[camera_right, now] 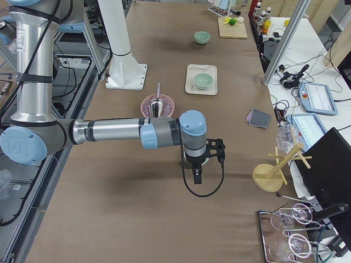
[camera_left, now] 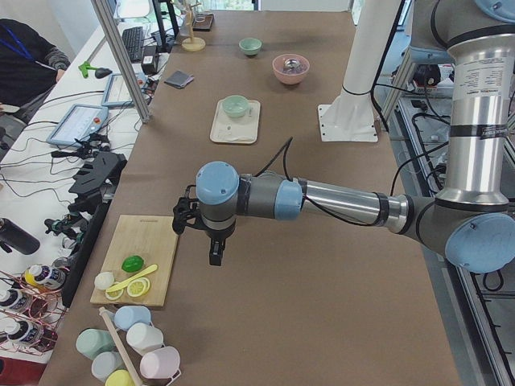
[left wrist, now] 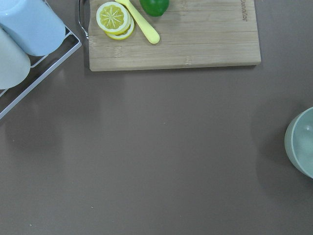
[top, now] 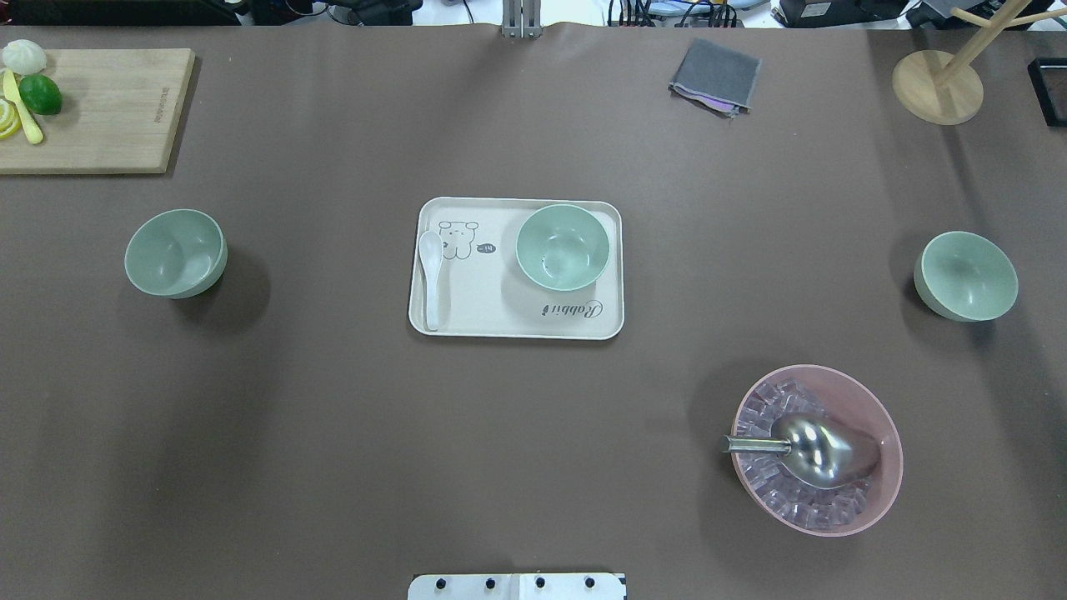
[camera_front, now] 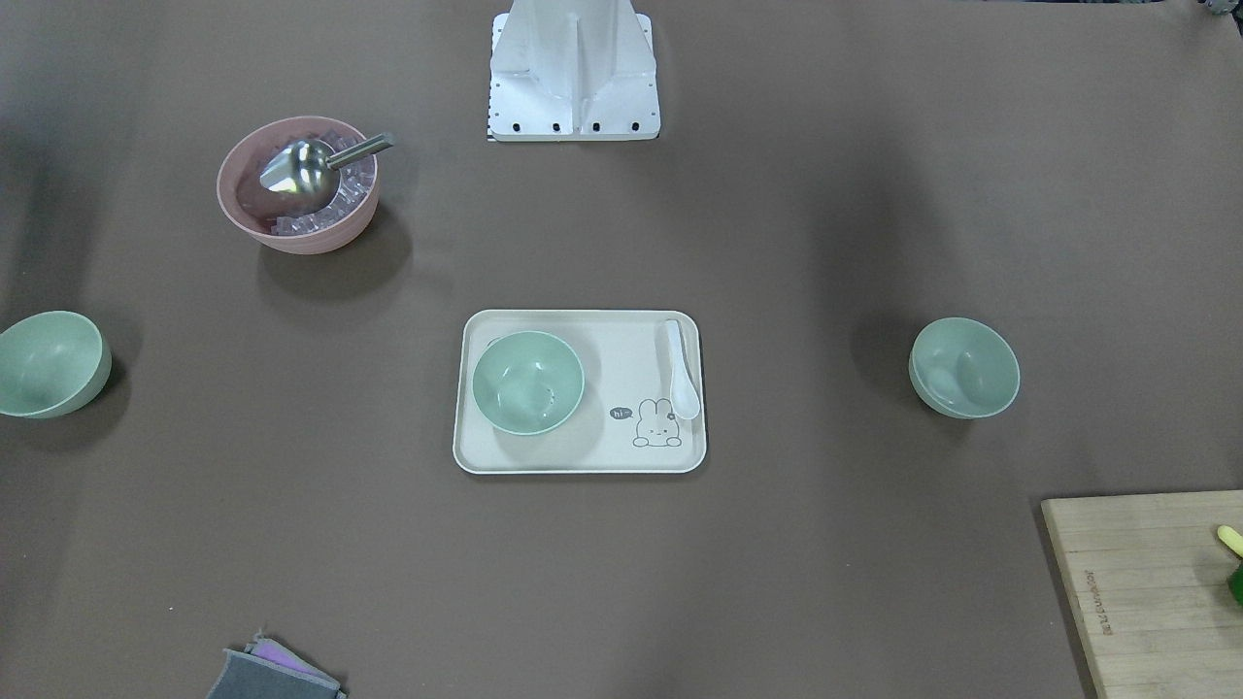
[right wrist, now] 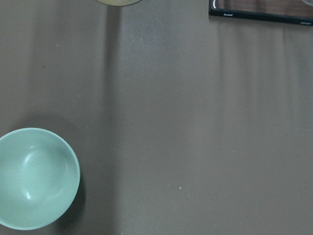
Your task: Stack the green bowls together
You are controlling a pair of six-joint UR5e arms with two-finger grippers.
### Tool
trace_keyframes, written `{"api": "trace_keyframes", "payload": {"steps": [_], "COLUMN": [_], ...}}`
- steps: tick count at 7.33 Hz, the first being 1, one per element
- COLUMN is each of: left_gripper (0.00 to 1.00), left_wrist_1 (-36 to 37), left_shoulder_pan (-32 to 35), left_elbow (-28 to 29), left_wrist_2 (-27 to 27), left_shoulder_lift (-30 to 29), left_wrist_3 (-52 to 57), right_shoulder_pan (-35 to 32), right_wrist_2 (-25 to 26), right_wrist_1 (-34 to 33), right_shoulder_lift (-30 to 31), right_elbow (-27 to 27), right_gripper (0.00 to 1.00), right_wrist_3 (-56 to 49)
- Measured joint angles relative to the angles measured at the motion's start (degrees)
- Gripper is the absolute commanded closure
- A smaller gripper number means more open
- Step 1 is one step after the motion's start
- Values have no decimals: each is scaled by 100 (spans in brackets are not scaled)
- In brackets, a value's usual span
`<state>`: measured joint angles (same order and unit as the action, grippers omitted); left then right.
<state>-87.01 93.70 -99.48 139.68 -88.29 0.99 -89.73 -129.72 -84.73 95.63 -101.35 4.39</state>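
Observation:
Three pale green bowls stand apart on the brown table. One green bowl (top: 175, 253) is at the left, one (top: 563, 247) sits on the cream tray (top: 475, 312) in the middle, and one (top: 967, 276) is at the right. The left wrist view shows the left bowl (left wrist: 301, 149) at its right edge. The right wrist view shows the right bowl (right wrist: 34, 178) at its lower left. My left gripper (camera_left: 216, 256) hangs above the table beside the cutting board. My right gripper (camera_right: 197, 178) hangs above the right bowl's area. I cannot tell whether either is open or shut.
A pink bowl (top: 817, 450) with ice cubes and a metal scoop stands at the near right. A white spoon (top: 430, 279) lies on the tray. A cutting board (top: 100, 117) with fruit is far left, a grey cloth (top: 715, 77) and a wooden stand (top: 938, 87) far right.

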Motion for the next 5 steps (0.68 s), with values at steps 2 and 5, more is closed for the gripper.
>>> {"api": "trace_keyframes", "payload": {"steps": [2,5], "left_gripper": [1,1], "left_wrist_1": [-184,-713], "left_shoulder_pan": [-1,-24], "left_elbow": [3,-24], "left_wrist_2": [-4,-14], "left_shoulder_lift": [86,88], "left_wrist_3": [-4,-5], "right_shoulder_pan": [0,1], "right_wrist_2": [0,-4], "right_wrist_1": [2,18], "right_shoulder_lift": [8,-41], "right_elbow": [-12,-135], "right_gripper": [0,0], "right_wrist_3": [0,-10]}}
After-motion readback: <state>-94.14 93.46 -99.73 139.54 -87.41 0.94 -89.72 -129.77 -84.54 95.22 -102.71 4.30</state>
